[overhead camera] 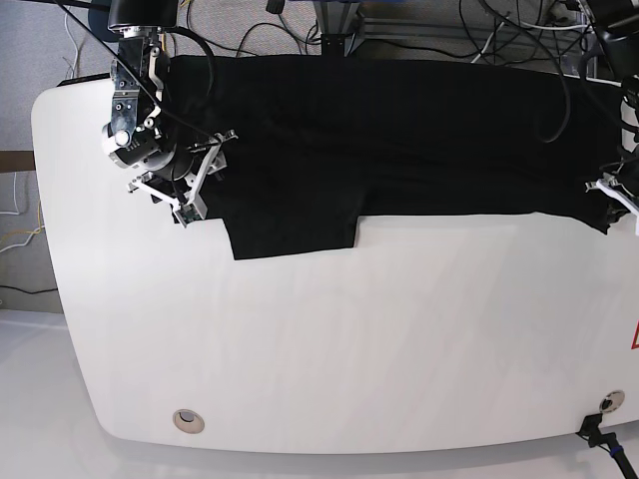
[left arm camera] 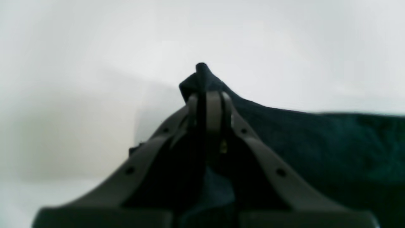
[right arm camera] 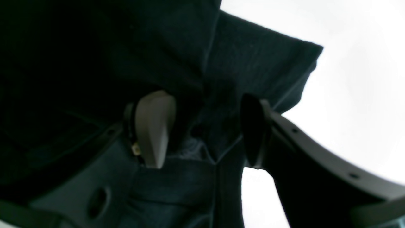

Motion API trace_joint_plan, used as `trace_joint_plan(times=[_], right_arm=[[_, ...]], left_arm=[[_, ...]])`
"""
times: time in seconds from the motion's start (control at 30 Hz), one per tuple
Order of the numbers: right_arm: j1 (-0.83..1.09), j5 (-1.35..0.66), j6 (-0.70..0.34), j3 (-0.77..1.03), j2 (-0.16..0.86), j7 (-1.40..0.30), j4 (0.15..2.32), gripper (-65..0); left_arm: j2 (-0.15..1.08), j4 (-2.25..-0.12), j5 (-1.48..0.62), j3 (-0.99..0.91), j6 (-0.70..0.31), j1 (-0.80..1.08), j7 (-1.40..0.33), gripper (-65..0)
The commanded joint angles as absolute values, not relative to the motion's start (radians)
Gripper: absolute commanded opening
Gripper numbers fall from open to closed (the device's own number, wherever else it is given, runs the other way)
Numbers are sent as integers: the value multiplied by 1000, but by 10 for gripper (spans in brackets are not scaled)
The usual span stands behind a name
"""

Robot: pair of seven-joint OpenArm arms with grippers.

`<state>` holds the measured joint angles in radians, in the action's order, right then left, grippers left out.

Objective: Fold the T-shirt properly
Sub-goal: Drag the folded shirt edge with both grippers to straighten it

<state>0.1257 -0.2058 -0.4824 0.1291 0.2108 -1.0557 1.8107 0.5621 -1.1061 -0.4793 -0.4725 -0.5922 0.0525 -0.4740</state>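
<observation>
The black T-shirt (overhead camera: 399, 140) lies spread across the far half of the white table (overhead camera: 349, 339), with a sleeve flap hanging toward the front at the left. At the cloth's right corner my left gripper (overhead camera: 611, 195) is shut on a pinch of the T-shirt (left arm camera: 316, 142); a small peak of fabric pokes out past the left gripper (left arm camera: 208, 95). My right gripper (overhead camera: 205, 172) sits at the shirt's left side. In the right wrist view the right gripper (right arm camera: 205, 129) stands open, its fingers (right arm camera: 155, 126) astride a fold of the T-shirt (right arm camera: 240, 63).
Cables (overhead camera: 419, 25) run along the table's far edge behind the shirt. A round grommet (overhead camera: 186, 420) sits near the front left corner. A small black clamp (overhead camera: 599, 434) is at the front right edge.
</observation>
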Motion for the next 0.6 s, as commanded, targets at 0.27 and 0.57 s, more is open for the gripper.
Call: trace_joint_plan(times=[0.27, 0.57], right_arm=[[99, -206, -484, 130, 214, -1041, 1824, -295], [76, -213, -484, 130, 213, -1041, 1776, -295]], left_arm=[[582, -1360, -489, -650, -642, 295, -467, -650], [549, -1457, -489, -774, -642, 375, -460, -650]])
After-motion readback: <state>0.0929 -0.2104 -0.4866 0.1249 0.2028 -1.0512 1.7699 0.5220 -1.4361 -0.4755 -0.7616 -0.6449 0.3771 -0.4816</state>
